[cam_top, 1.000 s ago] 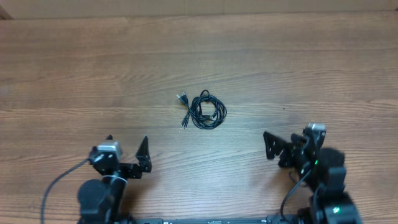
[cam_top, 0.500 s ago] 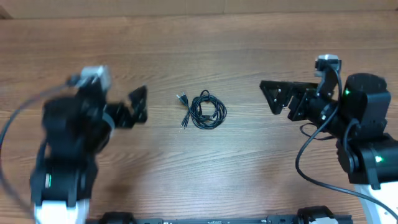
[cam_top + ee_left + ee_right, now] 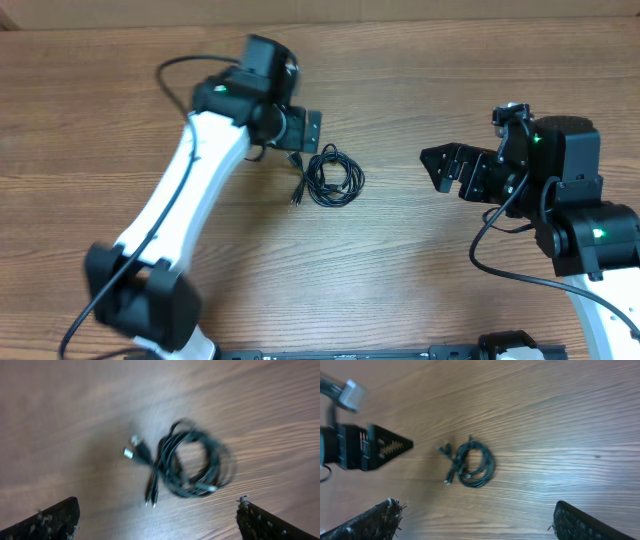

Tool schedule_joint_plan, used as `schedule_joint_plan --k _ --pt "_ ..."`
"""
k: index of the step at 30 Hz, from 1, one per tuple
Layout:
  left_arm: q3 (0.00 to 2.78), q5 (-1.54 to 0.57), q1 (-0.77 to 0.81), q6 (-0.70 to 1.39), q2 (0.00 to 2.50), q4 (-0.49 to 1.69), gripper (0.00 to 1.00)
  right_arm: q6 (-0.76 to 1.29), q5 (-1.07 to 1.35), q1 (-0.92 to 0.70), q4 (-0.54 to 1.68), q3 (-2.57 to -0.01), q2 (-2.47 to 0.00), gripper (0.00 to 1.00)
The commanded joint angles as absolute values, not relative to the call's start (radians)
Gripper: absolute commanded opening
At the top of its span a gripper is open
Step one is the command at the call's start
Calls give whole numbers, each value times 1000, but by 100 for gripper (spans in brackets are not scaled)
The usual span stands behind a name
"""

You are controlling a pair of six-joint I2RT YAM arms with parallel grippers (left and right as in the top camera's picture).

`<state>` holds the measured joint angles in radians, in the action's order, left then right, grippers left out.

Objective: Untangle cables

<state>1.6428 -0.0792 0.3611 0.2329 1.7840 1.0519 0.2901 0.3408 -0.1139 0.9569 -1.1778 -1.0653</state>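
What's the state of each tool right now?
Left tool: open, holding nothing, close to the cables.
Right tool: open, holding nothing, farther from the cables.

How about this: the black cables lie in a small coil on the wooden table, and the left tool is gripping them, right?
Not gripping. The cables lie in a small coil on the wooden table, but the left tool is open and clear of them, as the left wrist view shows.

The cables (image 3: 170, 467) look blurred from the left wrist.
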Motion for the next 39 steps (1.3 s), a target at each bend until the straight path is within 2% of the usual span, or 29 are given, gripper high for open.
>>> schedule_joint_plan --k 1,5,19,33,35,37,38,39 --pt "1665 98 402 353 1877 1090 100 279 254 -120 953 -1199 -1073 94" --pt "1667 167 397 406 1902 1115 100 287 244 -125 925 -1188 -1172 84" --pt "1752 155 285 408 1900 1225 100 341 250 -363 717 -1162 -1683 80" --pt "1752 156 267 404 1900 1237 100 344 149 -479 655 -1162 -1866 80" --pt "1752 156 267 404 1900 1238 100 344 149 -479 652 -1162 -1866 59" --pt "1752 156 267 404 1900 1240 100 344 140 -479 651 -1162 -1866 26" --pt "1752 156 267 404 1900 1242 100 344 132 -479 651 -1162 -1866 15" --pt "1752 157 267 404 1900 1244 100 344 129 -479 651 -1162 -1866 13"
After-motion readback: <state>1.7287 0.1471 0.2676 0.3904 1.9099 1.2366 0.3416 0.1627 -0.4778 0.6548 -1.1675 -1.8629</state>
